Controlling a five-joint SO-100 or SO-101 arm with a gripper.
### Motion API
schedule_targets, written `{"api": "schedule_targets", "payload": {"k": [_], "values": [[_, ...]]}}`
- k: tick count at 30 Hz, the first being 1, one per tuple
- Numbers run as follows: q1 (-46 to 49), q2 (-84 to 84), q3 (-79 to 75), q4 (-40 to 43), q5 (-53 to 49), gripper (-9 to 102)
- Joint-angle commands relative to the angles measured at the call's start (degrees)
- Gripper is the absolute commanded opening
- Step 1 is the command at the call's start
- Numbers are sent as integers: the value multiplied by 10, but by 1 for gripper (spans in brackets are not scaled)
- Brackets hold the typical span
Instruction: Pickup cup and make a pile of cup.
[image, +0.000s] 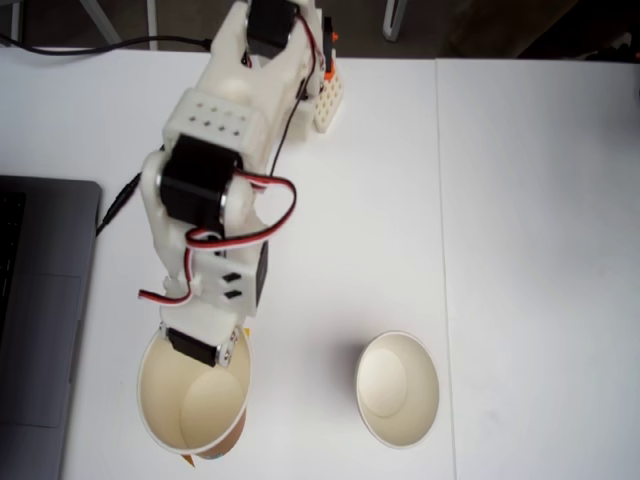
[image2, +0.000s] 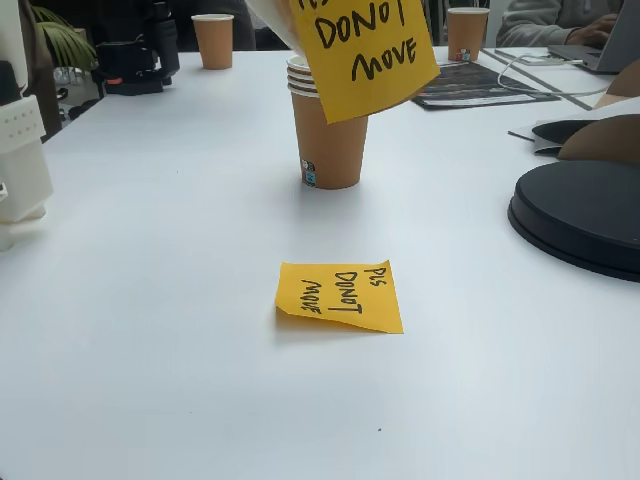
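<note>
In a fixed view, one cup (image: 190, 405) at the near left of the desk (image: 520, 200) is pinched by its rim in the claw (image: 205, 350), so it should be lifted straight and lowered gently into the other cup (image: 398, 388) on the right.

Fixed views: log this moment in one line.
gripper: at rim of left cup, grip unclear | right cup: free on table | left cup not yet stacked
</note>
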Motion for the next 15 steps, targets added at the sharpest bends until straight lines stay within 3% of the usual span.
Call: {"api": "schedule_targets", "payload": {"k": [1,15], "values": [[-42,89,-47,-7,4,-7],[-195,162,-48,-8,4,-7]]}}
